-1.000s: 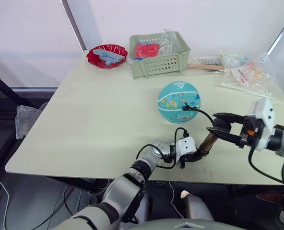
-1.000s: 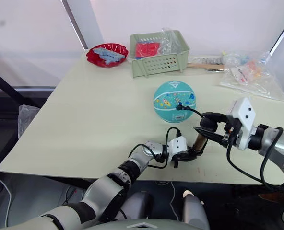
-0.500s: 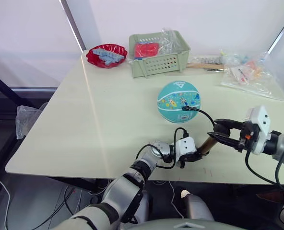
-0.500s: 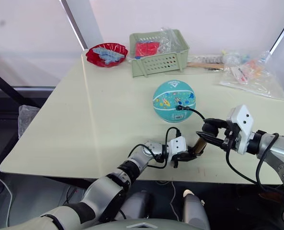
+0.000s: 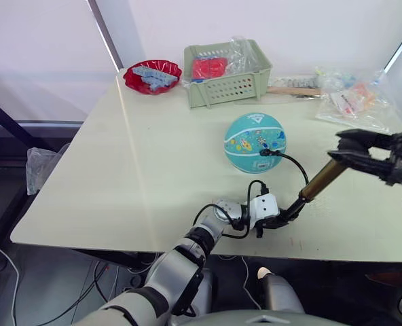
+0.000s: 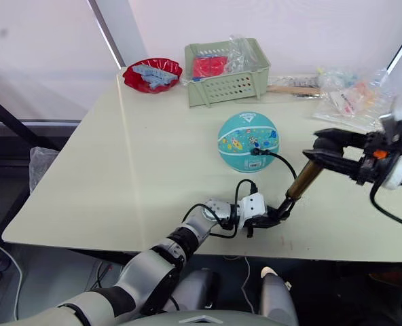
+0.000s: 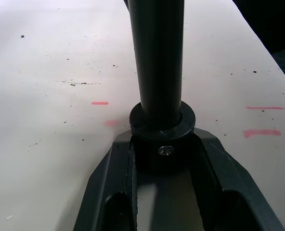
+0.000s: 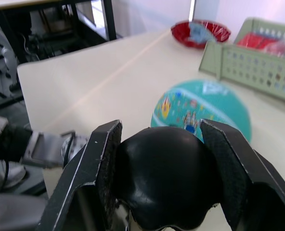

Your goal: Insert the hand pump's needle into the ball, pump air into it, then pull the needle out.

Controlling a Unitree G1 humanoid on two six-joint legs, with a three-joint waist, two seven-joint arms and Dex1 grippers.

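Ball (image 5: 254, 142): teal with whitish seams, multicoloured cartoon prints, a white triangle mark near the top. Pump (image 5: 320, 182): brass-gold barrel, black end caps, black handle (image 8: 164, 175), thin black hose (image 5: 289, 159). Table (image 5: 147, 156): pale cream, with small red marks and dark specks at the near edge. Basket (image 5: 227, 75): pale green with perforated sides, red contents. Bowl (image 5: 151, 75): red, holding light blue pieces. Gripper fingers (image 8: 104, 168): black.

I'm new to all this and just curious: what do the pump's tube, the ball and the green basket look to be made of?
The hand pump has a barrel that looks like brass-coloured metal, smooth with a dull sheen, and black ends that are probably plastic. The ball seems to be rubber, matte teal with printed cartoons and whitish seams. The green basket looks like moulded plastic, its walls pierced with rows of small holes.
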